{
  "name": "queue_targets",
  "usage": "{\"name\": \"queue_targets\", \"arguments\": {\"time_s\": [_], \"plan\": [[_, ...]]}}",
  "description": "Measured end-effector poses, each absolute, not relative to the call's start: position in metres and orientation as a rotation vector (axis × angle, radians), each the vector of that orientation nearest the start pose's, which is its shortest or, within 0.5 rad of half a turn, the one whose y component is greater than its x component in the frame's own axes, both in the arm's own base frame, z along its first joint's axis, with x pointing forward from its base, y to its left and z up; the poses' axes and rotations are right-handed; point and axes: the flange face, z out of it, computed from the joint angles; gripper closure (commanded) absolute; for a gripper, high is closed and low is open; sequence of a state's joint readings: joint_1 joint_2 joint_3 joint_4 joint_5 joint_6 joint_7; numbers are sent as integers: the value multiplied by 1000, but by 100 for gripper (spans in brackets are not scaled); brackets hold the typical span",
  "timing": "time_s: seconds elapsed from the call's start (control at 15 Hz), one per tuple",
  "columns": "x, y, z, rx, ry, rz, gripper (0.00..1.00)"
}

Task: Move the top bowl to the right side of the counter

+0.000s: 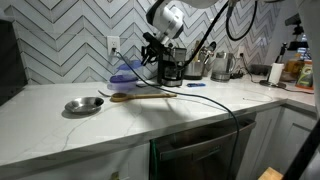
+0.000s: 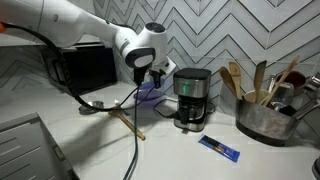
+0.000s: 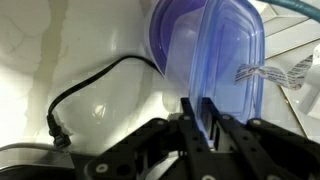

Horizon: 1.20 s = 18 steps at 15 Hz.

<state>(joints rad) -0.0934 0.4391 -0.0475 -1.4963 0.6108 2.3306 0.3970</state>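
Note:
My gripper (image 3: pixel 203 118) is shut on the rim of the top bowl (image 3: pixel 225 55), a pale lavender-blue plastic bowl that shows tilted on edge in the wrist view. A darker blue-purple bowl (image 3: pixel 168 45) lies right behind it. In both exterior views the gripper (image 1: pixel 150 52) (image 2: pixel 150 76) hangs at the back of the white marble-look counter (image 1: pixel 60 125) (image 2: pixel 170 150), just over the bowls (image 1: pixel 124 73) (image 2: pixel 150 93), next to the coffee maker (image 1: pixel 172 66) (image 2: pixel 192 98). I cannot tell whether the top bowl is clear of the one below.
A shiny metal bowl (image 1: pixel 83 105) and a wooden spoon (image 1: pixel 140 95) (image 2: pixel 125 118) lie on the counter. A black cable (image 1: pixel 215 103) (image 3: pixel 90 85) runs across it. A blue packet (image 2: pixel 218 148) and a metal pot with utensils (image 2: pixel 265 115) stand past the coffee maker.

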Motion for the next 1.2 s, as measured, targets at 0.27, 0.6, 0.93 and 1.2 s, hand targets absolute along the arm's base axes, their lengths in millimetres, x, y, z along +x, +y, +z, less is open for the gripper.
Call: {"name": "queue_targets", "arguments": {"time_s": [0.27,0.6,0.93,1.2], "plan": [[712,-93,474,-2351,1111,-454,96],[704,-104,498,-2345,1160,-500,96],[688,-129,527,-2363,1205,-624,96],[668,-136,548,-2365,1210,-676,96]]}}
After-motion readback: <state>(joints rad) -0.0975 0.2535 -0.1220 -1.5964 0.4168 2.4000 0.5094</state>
